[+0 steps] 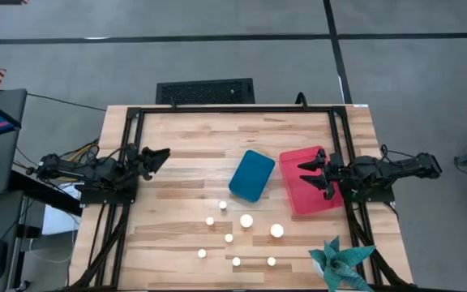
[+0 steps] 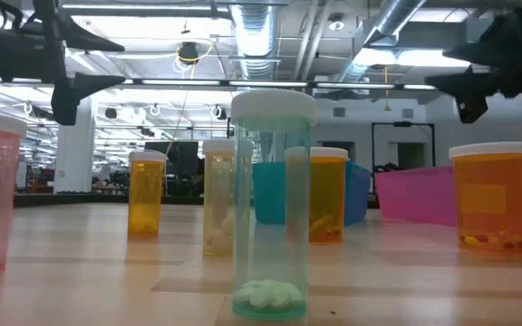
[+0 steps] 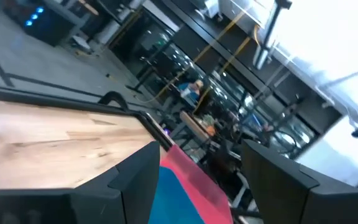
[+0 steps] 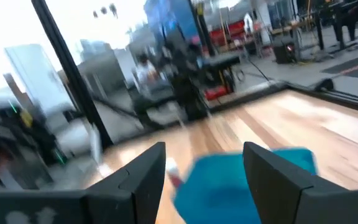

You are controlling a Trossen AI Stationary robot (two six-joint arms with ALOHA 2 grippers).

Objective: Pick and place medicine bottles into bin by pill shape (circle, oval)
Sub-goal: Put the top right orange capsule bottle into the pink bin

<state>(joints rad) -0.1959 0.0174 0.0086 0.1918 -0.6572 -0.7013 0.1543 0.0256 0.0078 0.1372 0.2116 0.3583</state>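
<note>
- Medicine bottles (image 1: 246,220) all stand on the bare table, on the near side of the teal bin (image 1: 251,175), eight white caps in a loose scatter; none sits in either tray yet.
- Right gripper (image 1: 308,176) hangs over the red bin (image 1: 314,201), which lies just beside the teal bin on its right. Fingers part open, nothing between them. In its own wrist view the gap frames the teal bin, with bare wood beyond.
- Left gripper (image 1: 162,155) waits well to the left of the teal bin, above bare wood. Fingers apart, holding nothing and touching nothing.
- Level view across the table: a clear bottle (image 2: 273,203) in front holds pale tablets at its base; the orange ones behind it are spread out across the table.
- Risk, as I judge it: the bottles are tall and narrow and some stand close together. A wide-open gripper coming down on one could clip its neighbour and topple it, and a fallen bottle would roll.
- Second risk: pill shape only reads through the bottle walls, and from above the caps look alike. A wrong read puts a bottle in the wrong tray; which tray takes which shape I cannot tell.
</note>
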